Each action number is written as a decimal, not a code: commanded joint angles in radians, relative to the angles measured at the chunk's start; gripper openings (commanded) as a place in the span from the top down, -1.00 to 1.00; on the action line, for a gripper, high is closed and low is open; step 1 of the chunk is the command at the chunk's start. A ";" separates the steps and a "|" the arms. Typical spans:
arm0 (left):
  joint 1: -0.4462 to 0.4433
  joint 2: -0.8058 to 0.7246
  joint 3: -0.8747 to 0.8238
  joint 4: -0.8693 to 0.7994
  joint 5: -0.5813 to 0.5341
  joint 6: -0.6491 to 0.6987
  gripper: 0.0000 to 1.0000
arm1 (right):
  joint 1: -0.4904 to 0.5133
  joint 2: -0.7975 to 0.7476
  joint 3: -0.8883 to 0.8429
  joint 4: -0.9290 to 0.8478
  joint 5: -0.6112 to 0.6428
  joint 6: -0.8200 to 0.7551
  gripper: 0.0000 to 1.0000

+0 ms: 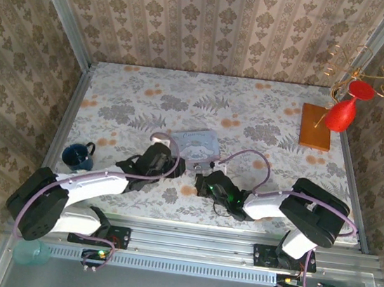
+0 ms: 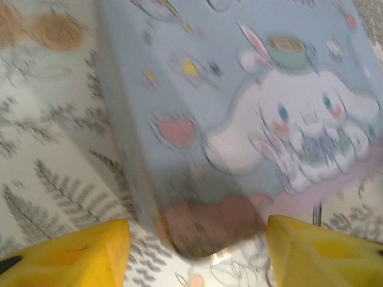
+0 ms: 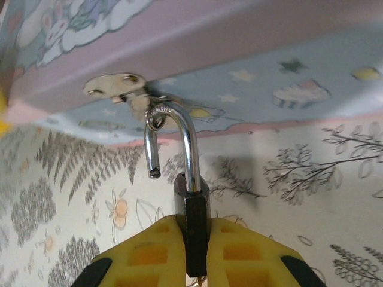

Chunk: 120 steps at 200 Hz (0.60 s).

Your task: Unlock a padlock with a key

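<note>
- Pale blue-pink cartoon tin (image 1: 200,143) lies flat mid-desk (image 1: 267,111), between the two arms' heads.
- Right pincer (image 3: 192,226): yellow fingers (image 3: 149,251) clamped tight on the padlock (image 3: 192,203), one on each flat side of the dark body.
- Padlock sits at the tin's near side wall, just off the desk surface, body upright in the grip.
- Shackle (image 3: 190,143) is sprung: left leg hangs free outside the body, right leg sits in it.
- The shackle's curve hooks through the small metal hasp loop (image 3: 116,85) on the tin's side.
- Left pincer (image 2: 197,230): yellow fingers wide apart, the tin's near corner between the tips with a gap on each side; contact with the tin cannot be told, view is blurred.
- Tin lid faces up, white bunny print showing in the left wrist view.
- Dark blue mug (image 1: 77,157) stands on the desk's left, well apart from the tin.
- Red glass (image 1: 341,113) hangs upside down on a gold wire stand with a wooden base (image 1: 316,128), far right corner.
</note>
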State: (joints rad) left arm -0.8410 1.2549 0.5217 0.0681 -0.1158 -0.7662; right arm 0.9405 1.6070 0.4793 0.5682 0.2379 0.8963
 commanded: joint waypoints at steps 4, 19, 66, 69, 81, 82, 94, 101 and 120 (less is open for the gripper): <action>-0.069 -0.004 -0.054 -0.031 -0.090 -0.097 -0.22 | -0.004 -0.038 -0.004 0.025 0.166 0.174 1.00; -0.087 -0.003 -0.051 -0.022 -0.102 -0.105 -0.22 | -0.005 -0.040 -0.001 0.030 0.186 0.208 1.00; -0.092 0.000 -0.037 0.003 -0.093 -0.097 -0.22 | -0.033 -0.033 0.007 0.047 0.164 0.292 1.00; -0.092 -0.002 -0.037 0.005 -0.094 -0.097 -0.22 | -0.036 -0.033 0.007 0.048 0.163 0.300 1.00; -0.091 -0.012 -0.040 0.012 -0.096 -0.097 -0.23 | -0.053 -0.026 0.007 0.051 0.148 0.328 1.00; -0.092 -0.012 -0.040 0.013 -0.096 -0.097 -0.23 | -0.054 -0.025 0.007 0.050 0.147 0.329 1.00; -0.090 -0.021 -0.036 0.017 -0.096 -0.093 -0.24 | -0.071 -0.013 0.007 0.065 0.126 0.343 1.00; -0.089 -0.026 -0.031 0.017 -0.097 -0.088 -0.26 | -0.082 -0.007 0.008 0.074 0.110 0.350 1.00; -0.081 -0.040 -0.020 0.032 -0.091 -0.071 -0.33 | -0.117 0.017 0.016 0.101 0.051 0.371 1.00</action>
State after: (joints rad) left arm -0.9279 1.2461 0.4717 0.0620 -0.1886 -0.8455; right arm 0.8597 1.5970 0.4793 0.5957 0.3222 1.2022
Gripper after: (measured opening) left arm 0.648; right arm 0.112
